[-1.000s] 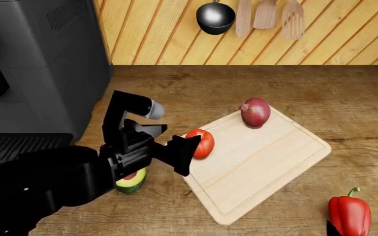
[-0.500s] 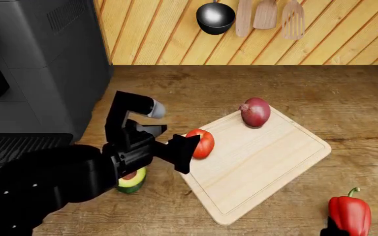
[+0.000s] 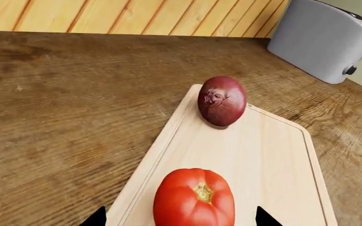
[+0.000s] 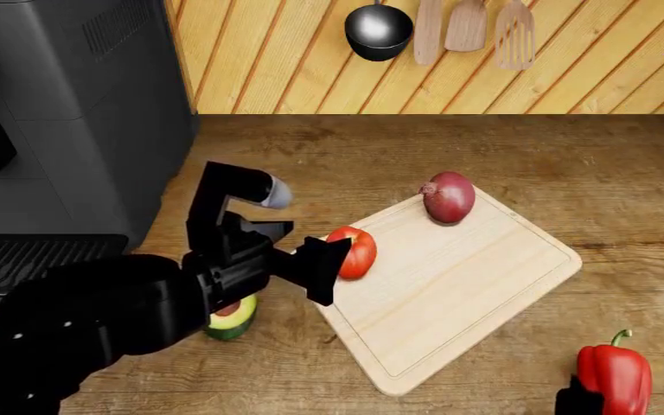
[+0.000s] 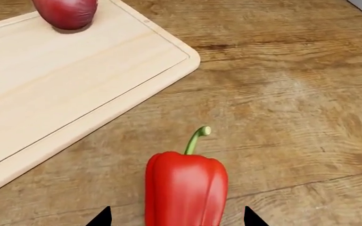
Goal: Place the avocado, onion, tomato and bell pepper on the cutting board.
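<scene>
Onion (image 4: pixel 449 196), tomato (image 4: pixel 355 252) on cutting board (image 4: pixel 470 285). Left tool (image 3: pixel 179 217) spread wide around tomato, should lift clear without nudging it. Right tool (image 5: pixel 176 217) spread astride bell pepper (image 5: pixel 186 188) on worktop (image 5: pixel 294 94): close low on body. Avocado (image 4: pixel 231 319) off board, beside its edge.

Grey toaster (image 3: pixel 327 40), hanging black ladle (image 4: pixel 379 32), wooden spatulas (image 4: pixel 466 26), dark appliance (image 4: pixel 67 130)

The cutting board (image 4: pixel 459 285) is pale light wood with faint straight grain, while the counter (image 4: pixel 609 164) beneath is darker brown with streaky grain. The onion (image 4: pixel 449 197) is glossy red-purple, the tomato (image 3: pixel 194 199) bright red with a yellowish-green stem spot, and the bell pepper (image 5: pixel 186 189) shiny red with a green stem. The avocado (image 4: pixel 231 318) shows dark green skin and yellow-green flesh.
</scene>
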